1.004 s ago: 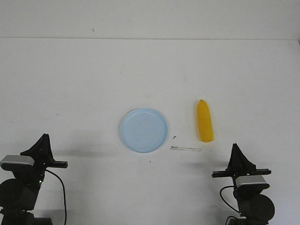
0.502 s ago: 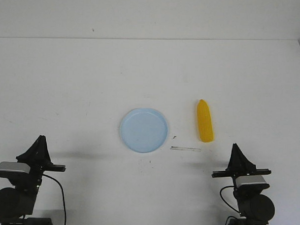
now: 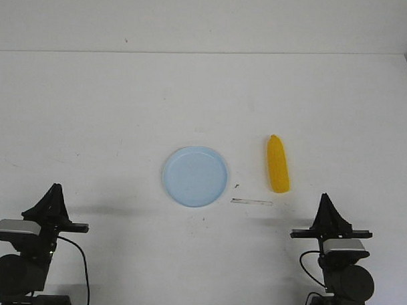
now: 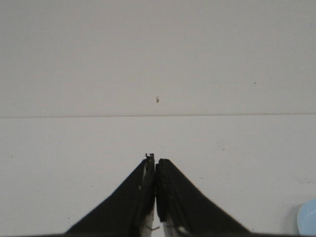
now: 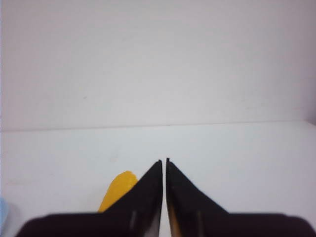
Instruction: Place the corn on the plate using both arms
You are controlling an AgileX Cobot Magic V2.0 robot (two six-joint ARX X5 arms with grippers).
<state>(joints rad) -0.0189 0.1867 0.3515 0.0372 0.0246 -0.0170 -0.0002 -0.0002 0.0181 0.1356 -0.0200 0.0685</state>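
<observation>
Front view, plate: we see the pale blue plate (image 3: 195,176) flat on the white table (image 3: 125,109), near the middle, with nothing on it.
Front view, corn: we see the corn (image 3: 278,164) lying on the table just right of the plate, apart from it, pointed end away from the robot.
Front view, mark: we see a thin strip (image 3: 252,202) on the table between plate and corn, nearer the robot.
Front view, arms: we see the left gripper (image 3: 54,188) and the right gripper (image 3: 326,197) near the table's near edge, well apart from both things.
Left wrist view: we see the left gripper's (image 4: 156,160) fingers pressed together, holding nothing; the plate's rim (image 4: 308,218) shows at the frame's edge.
Right wrist view: we see the right gripper's (image 5: 164,161) fingers together, holding nothing, with the corn (image 5: 116,188) partly hidden behind them.
</observation>
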